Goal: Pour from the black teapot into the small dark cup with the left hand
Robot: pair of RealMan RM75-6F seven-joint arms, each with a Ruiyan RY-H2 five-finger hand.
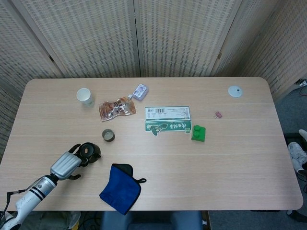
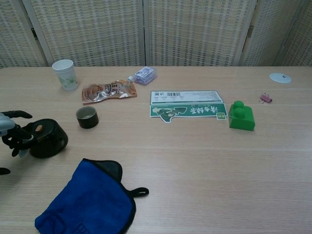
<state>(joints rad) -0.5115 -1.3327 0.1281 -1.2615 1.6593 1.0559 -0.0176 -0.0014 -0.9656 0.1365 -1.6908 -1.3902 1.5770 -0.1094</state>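
One desk [image 1: 153, 187]: pale wood, rounded corners, woven folding screens [image 1: 144, 38] behind
Left hand [image 1: 67, 164]: fingers curled at the black teapot's [image 2: 47, 138] handle; firm grip cannot be told
Small dark cup [image 2: 87, 117]: upright just beyond the teapot
Blue cloth [image 2: 87, 200]: near edge

My head cam looks steeply down on whole table [image 1: 240, 158]; chest cam low, nearer, facing screen [image 2: 195, 29]; both share tabletop.
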